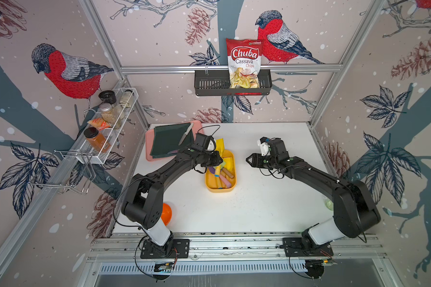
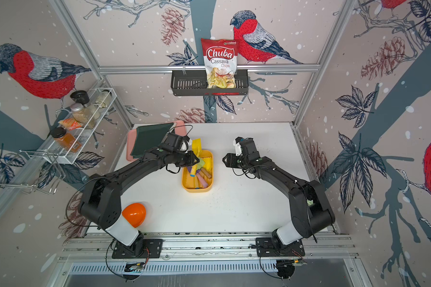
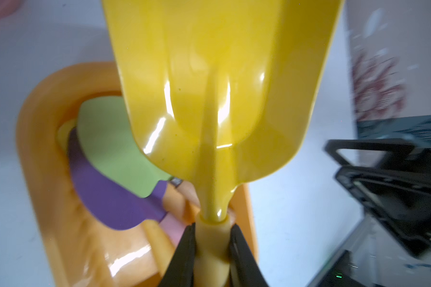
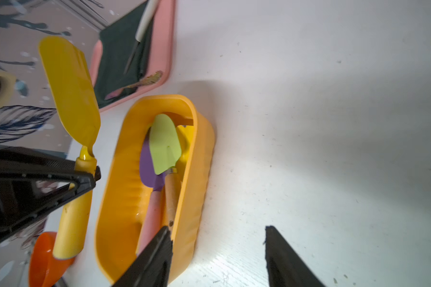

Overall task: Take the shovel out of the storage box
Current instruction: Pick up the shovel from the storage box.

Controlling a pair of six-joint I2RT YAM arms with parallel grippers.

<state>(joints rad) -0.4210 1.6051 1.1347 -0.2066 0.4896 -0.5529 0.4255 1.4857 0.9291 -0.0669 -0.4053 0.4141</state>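
Observation:
A yellow shovel (image 1: 220, 145) (image 2: 196, 145) hangs above the yellow-orange storage box (image 1: 220, 190) (image 2: 197, 190), blade toward the back wall. My left gripper (image 1: 220, 160) (image 3: 213, 226) is shut on its pale handle just below the blade (image 3: 222, 87). In the right wrist view the shovel (image 4: 70, 87) is raised clear of the box rim (image 4: 125, 174). A green-bladed shovel (image 4: 164, 144) and a purple-bladed one (image 4: 147, 169) lie inside the box. My right gripper (image 1: 248, 159) (image 4: 218, 228) is open and holds nothing, just right of the box.
A pink tray (image 1: 147, 146) with a dark green cloth and a knife lies at the back left. An orange bowl (image 1: 166, 213) sits by the left arm's base. A black wall basket (image 1: 209, 84) holds a chips bag. A wire rack (image 1: 110, 124) with jars hangs on the left wall.

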